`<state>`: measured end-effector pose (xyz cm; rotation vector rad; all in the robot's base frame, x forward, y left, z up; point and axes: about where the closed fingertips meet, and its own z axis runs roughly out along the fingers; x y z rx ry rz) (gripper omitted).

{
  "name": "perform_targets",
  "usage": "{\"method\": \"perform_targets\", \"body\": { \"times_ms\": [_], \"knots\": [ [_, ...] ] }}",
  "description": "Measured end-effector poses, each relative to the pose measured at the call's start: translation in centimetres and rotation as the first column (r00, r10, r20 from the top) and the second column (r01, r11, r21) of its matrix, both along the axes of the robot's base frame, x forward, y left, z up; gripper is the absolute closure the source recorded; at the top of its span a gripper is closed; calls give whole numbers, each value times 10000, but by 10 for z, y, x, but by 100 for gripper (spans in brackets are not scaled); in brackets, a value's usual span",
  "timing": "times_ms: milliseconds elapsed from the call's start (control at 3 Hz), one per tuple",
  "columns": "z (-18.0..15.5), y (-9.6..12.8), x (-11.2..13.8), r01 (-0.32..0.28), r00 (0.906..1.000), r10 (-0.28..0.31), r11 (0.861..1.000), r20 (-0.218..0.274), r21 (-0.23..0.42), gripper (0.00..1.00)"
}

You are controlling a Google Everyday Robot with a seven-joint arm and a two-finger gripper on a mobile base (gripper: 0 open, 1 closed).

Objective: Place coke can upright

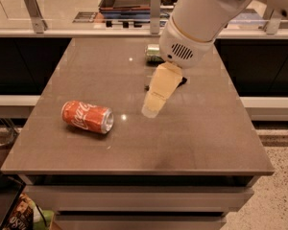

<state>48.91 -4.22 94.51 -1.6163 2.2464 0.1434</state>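
Observation:
The coke can [87, 117] is red-orange with white script. It lies on its side on the left front part of the brown table [201, 138], silver end facing right and toward me. My gripper [151, 111] hangs from the white arm [199, 18] above the table's middle. It points down and to the left, a short way to the right of the can and not touching it. It holds nothing that I can see.
A green can [152, 53] lies at the back of the table, partly hidden by the arm. A flat black snack packet [183, 82] is mostly hidden behind the gripper. A counter with rails runs behind the table. The floor drops away right.

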Motion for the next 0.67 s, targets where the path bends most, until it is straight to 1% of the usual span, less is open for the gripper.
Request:
{"method": "perform_targets", "body": {
  "times_ms": [333,667],
  "knots": [
    [-14,56,-11,-374,9993,373,9985,31,391,0],
    [-14,56,-11,-374,9993,373,9985,33,391,0]
  ]
}}
